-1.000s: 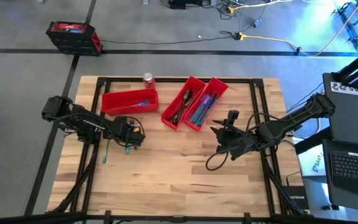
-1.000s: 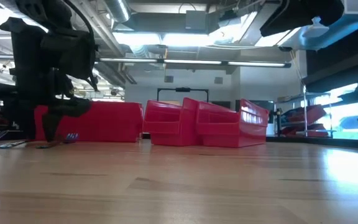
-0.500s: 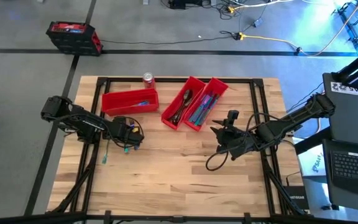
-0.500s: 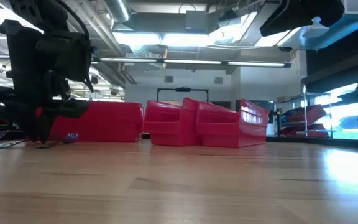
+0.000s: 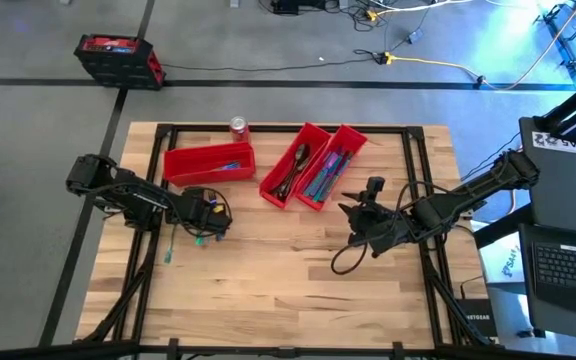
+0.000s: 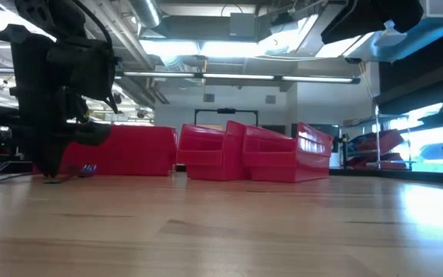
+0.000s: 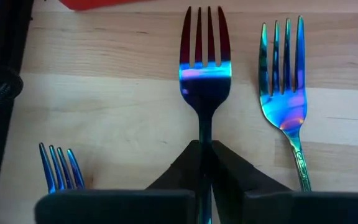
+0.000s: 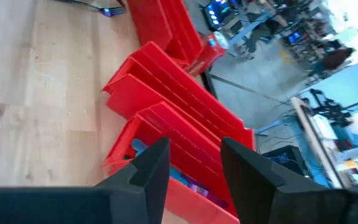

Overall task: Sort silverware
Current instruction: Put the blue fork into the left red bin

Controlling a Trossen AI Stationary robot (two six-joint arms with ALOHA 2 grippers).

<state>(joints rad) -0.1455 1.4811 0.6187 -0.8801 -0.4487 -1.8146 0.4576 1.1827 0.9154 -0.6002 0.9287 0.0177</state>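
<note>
Over the bench point(image 5: 288, 280) in the high view, the left pincer point(image 5: 200, 225) sits low at the left side, just in front of a long red bin point(image 5: 208, 161), while the right pincer point(image 5: 364, 222) waits over bare wood near the 2 angled red bins point(image 5: 313, 165); a red soda can point(image 5: 238, 126) stands at the far edge, and loose cutlery lies under the left arm

At bench height in the low view, that left pincer point(image 6: 51, 161) reaches the pale planks, which look smooth and slightly glossy; behind stretches a workshop ceiling with ducts and strip lights

From the left wrist view, the fingers point(image 7: 179, 171) are pressed together on the thin handle of the middle fork point(image 7: 204, 68), which lies flat; a second fork point(image 7: 283, 93) lies just beside it and a third fork point(image 7: 59, 167) on the other side. The pinch looks narrow and far from the tines, so I judge the fork may swing or slip when raised, and could knock its neighbour

From the right wrist view, the right fingers point(image 8: 148, 168) stand partly spread and hold nothing; beyond the bins, which hold sorted pieces, is a cluttered floor with cables
</note>
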